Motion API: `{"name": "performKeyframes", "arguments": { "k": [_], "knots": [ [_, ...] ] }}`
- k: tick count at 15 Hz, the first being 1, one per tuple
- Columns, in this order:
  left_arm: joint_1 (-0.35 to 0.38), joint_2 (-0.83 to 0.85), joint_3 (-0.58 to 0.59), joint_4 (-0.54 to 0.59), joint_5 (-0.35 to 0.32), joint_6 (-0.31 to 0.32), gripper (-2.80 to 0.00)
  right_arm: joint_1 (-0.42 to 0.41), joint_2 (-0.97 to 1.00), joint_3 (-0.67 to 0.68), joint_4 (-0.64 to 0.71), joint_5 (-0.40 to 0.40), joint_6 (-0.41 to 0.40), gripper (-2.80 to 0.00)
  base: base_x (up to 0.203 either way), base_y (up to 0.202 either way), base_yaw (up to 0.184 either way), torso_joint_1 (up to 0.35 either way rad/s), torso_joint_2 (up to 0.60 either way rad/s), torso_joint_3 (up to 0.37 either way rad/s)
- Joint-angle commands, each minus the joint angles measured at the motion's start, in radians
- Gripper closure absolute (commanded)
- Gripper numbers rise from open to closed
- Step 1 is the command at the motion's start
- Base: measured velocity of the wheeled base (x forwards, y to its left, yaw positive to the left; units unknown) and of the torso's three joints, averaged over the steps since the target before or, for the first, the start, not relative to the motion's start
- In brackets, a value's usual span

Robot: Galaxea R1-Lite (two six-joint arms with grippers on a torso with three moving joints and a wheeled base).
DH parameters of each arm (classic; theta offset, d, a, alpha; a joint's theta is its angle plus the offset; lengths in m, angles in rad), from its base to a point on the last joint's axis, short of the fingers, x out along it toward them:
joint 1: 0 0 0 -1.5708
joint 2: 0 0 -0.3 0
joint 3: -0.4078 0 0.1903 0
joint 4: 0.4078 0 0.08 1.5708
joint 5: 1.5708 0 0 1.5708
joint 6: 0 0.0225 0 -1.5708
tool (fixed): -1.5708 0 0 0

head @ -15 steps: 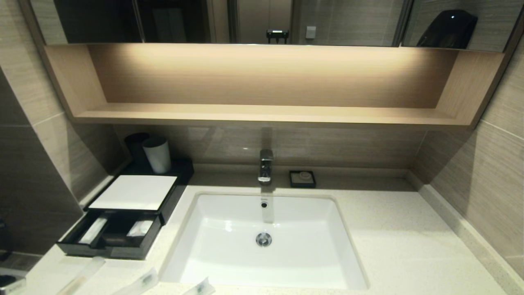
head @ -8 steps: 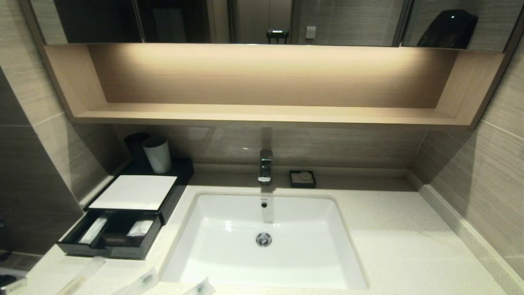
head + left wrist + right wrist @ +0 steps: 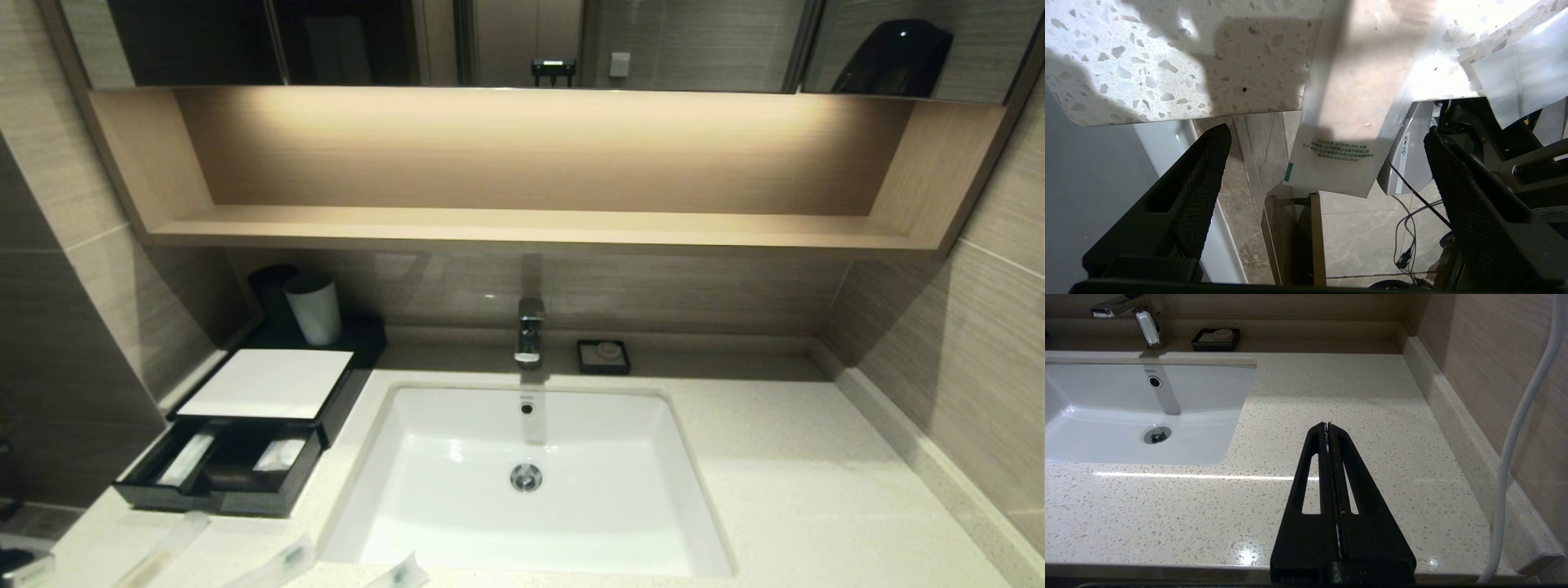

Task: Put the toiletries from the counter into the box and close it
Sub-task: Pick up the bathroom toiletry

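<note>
Fingers of the left gripper are standing wide apart, hovering beside the counter edge, where a packet is overhanging it. The box is sitting on the counter, drawer pulled out. The right gripper is resting pressed together over the counter.

Warm light from a hidden strip washes the back of the wooden niche, brightest left of centre and fading toward the corners, while the side walls fall into shade. The white basin gleams with soft reflections. Straight edges bow outward toward the head view's borders. Beyond the wide-apart black fingers of the left gripper, hard-edged shadows cross the speckled counter, and glare bleaches a translucent packet ahead of them. Just before the pressed-together tips of the right gripper, a bright streak of reflected light runs across the polished stone.
</note>
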Motion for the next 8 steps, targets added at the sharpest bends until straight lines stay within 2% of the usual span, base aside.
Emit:
{"name": "performKeyframes", "arguments": {
  "k": [1, 5, 6, 8],
  "knots": [
    [0.001, -0.002, 0.007, -0.008, -0.002, 0.008, -2.8, 0.0, 0.0, 0.0, 0.0, 0.0, 0.0, 0.0, 0.0, 0.0, 0.0, 0.0, 0.0, 0.0],
    [0.001, -0.006, 0.012, -0.019, -0.002, 0.008, -2.8, 0.0, 0.0, 0.0, 0.0, 0.0, 0.0, 0.0, 0.0, 0.0, 0.0, 0.0, 0.0, 0.0],
    [0.001, -0.007, 0.012, -0.019, -0.003, 0.008, 0.0, 0.0, 0.0, 0.0, 0.0, 0.0, 0.0, 0.0, 0.0, 0.0, 0.0, 0.0, 0.0, 0.0],
    [0.001, -0.007, 0.014, -0.017, -0.003, 0.012, 0.0, 0.0, 0.0, 0.0, 0.0, 0.0, 0.0, 0.0, 0.0, 0.0, 0.0, 0.0, 0.0, 0.0]
  ]
}}
